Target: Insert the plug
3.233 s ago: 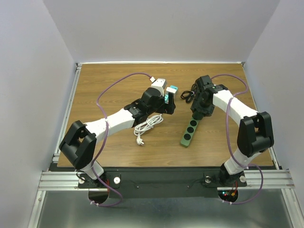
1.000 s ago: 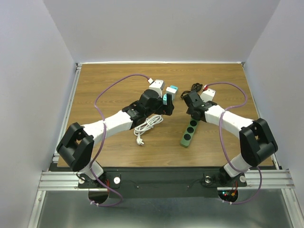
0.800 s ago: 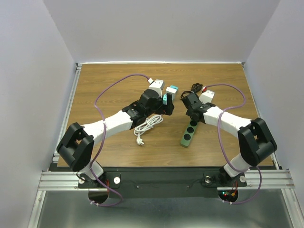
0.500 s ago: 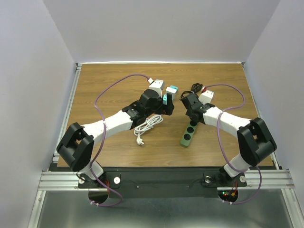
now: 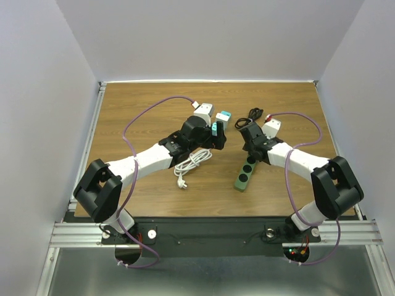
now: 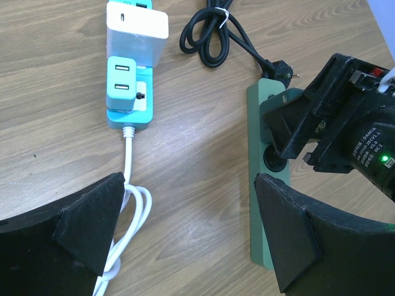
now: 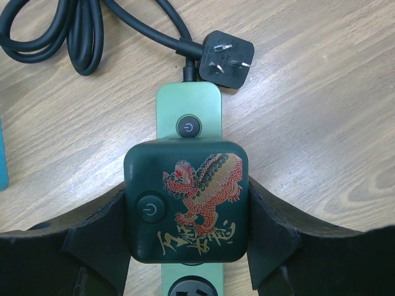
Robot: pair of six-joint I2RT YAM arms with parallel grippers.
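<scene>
Wooden table (image 5: 136, 111) below: your right gripper (image 7: 187, 206) clamps the dragon-printed plug (image 7: 188, 197) between its fingers, on the green power strip (image 7: 188, 102) beside its switch (image 7: 188, 126); your left gripper (image 6: 188, 209) hangs with fingers spread apart.

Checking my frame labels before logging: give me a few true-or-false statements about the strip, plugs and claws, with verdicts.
1. The adapter sits on the green strip. True.
2. The black plug is in a socket. False: it lies loose on the table past the strip's end.
3. The left claw holds the white cable. False: it is open and empty.
4. The right claw grips the adapter by its sides. True.
</scene>
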